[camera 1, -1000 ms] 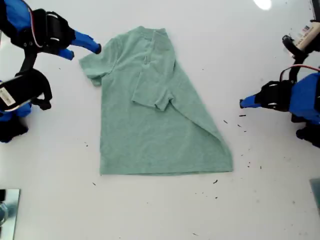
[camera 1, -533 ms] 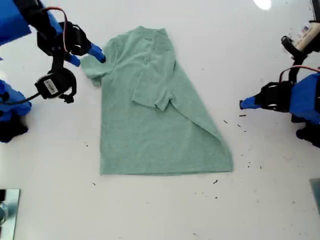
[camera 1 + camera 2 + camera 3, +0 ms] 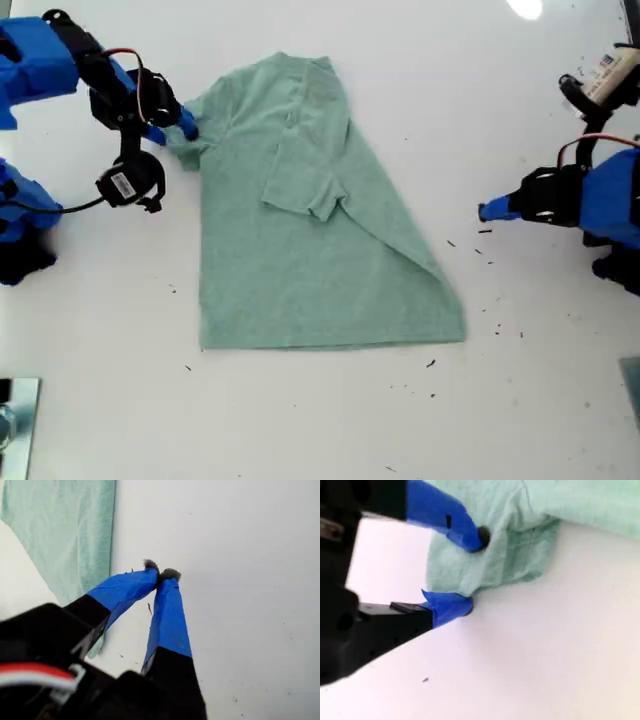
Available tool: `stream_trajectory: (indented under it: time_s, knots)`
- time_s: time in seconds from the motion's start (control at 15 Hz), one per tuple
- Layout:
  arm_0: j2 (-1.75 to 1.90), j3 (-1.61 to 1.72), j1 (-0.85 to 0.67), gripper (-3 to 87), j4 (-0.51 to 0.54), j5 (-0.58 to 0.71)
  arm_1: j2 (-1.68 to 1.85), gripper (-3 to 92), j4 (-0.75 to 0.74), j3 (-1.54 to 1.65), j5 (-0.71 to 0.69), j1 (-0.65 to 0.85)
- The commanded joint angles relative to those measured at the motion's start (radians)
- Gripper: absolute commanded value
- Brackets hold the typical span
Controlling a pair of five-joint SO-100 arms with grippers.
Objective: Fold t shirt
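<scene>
Around t shirt (image 3: pixel 300 220) sleeve, second gripper (image 3: pixel 470 572) fingers apart; first gripper (image 3: pixel 161 574) fingers together, w/ specks (image 3: pixel 485 250) nearby.

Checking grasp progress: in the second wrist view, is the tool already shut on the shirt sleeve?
No. My second tool is open, one fingertip above the t shirt sleeve, the other at its edge.

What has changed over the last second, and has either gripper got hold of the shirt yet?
My second gripper swung in and down to the t shirt's spread sleeve, jaws open astride its edge, not yet closed. My first gripper stayed shut beside the shirt, which lies as before.
</scene>
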Motion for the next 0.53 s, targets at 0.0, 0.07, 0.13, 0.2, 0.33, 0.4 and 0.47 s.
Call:
stream_trajectory:
  time_s: [0.0,0.07,0.13,0.2,0.33,0.4,0.47]
  knots:
    - [0.112,-0.037,0.086,-0.2,0.003,-0.017,0.005,2.6,-0.023,0.063,-0.003,-0.003]
    - [0.186,-0.080,0.106,-0.2,0.032,-0.012,0.005,2.6,-0.023,0.063,-0.003,-0.002]
    - [0.259,-0.124,0.120,-0.2,0.055,-0.005,0.005,2.6,-0.023,0.063,-0.003,0.000]
    - [0.322,-0.169,0.129,-0.3,0.069,0.012,0.005,2.6,-0.023,0.063,-0.002,0.000]
    - [0.423,-0.256,0.150,-0.3,0.095,0.049,0.005,2.6,-0.023,0.063,0.003,0.000]
    - [0.486,-0.299,0.156,-0.3,0.117,0.055,0.005,2.6,-0.023,0.063,0.006,-0.002]
    - [0.518,-0.331,0.144,-0.3,0.141,0.066,0.005,2.6,-0.023,0.063,0.011,-0.003]
